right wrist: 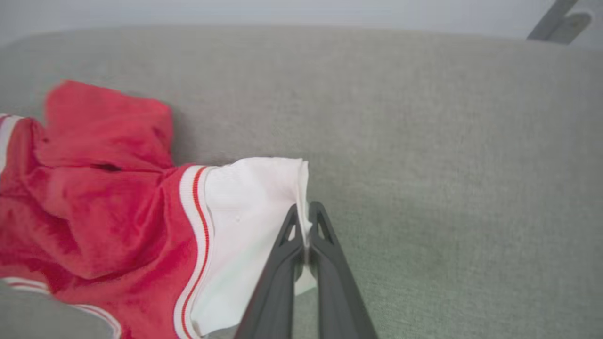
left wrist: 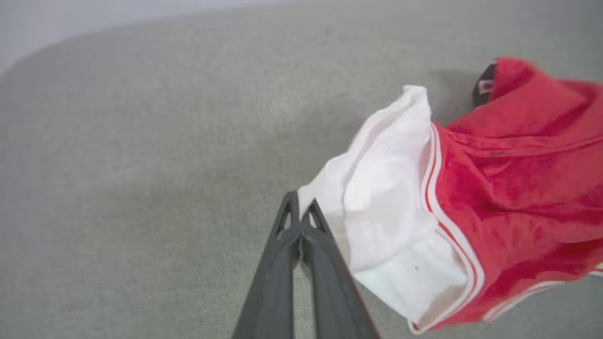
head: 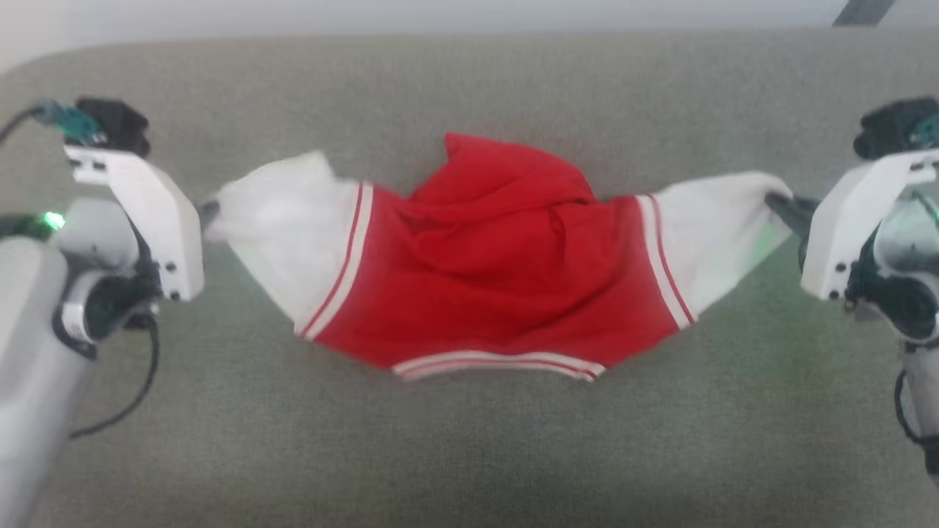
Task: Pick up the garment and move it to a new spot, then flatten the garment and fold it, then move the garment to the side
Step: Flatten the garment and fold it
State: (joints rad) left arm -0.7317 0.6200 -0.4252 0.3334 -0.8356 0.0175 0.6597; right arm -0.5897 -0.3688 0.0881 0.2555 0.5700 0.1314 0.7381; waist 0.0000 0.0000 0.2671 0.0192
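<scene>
garment hangs stretched between the two arms above a grey fabric surface, its red middle bunched and sagging in folds, its striped neckline along the lower edge and a white side panel drawn out to each side.

left gripper has its two dark fingers pressed fully together with no gap between them. in the left wrist view the left gripper sits tight against the edge of the white panel of the garment, and in the head view that panel tapers right to its tips, so it has the cloth pinched at that end.

right gripper is likewise closed all the way. in the right wrist view the right gripper has a thin fold of the white panel caught between its fingers, with a little flap of cloth showing below the tips, while the rest of the garment trails away to that view's left.

both grips are on the white ends, well apart, with the red part between them.
</scene>
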